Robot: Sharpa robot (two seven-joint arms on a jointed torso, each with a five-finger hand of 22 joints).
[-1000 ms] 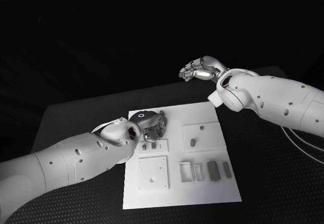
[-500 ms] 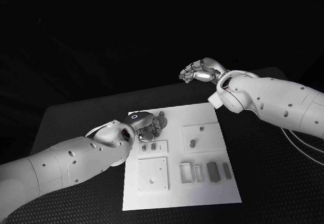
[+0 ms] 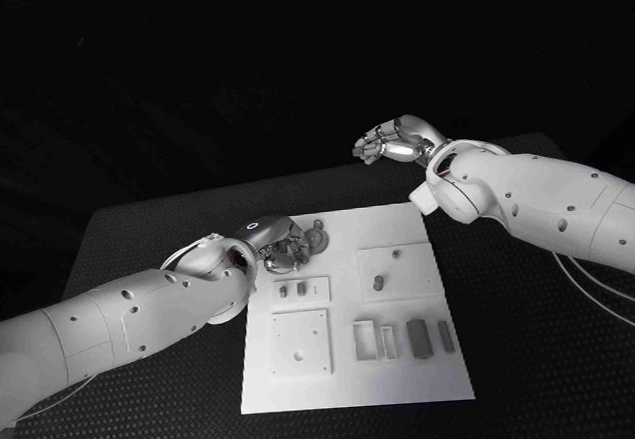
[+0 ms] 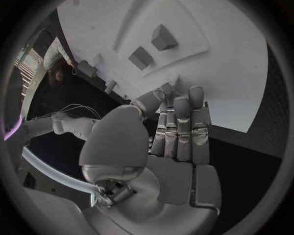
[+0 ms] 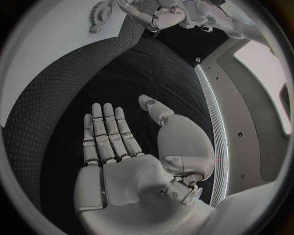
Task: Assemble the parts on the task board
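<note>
Parts [image 3: 416, 337] lie in the near recesses of the task board [image 3: 415, 384], mid-counter [image 3: 145, 230]. Left robot hand [image 3: 283, 244] hovers over the far-left corner, fingers together, holding nothing, probably ready to pick. Right robot hand [image 3: 393, 140] waits raised, empty, fingers loosely extended.

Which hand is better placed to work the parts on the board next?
Left, probably. The left hand hangs over the task board's far left corner, near the parts. The right hand is raised beyond the board's far edge, its fingers holding nothing.
</note>
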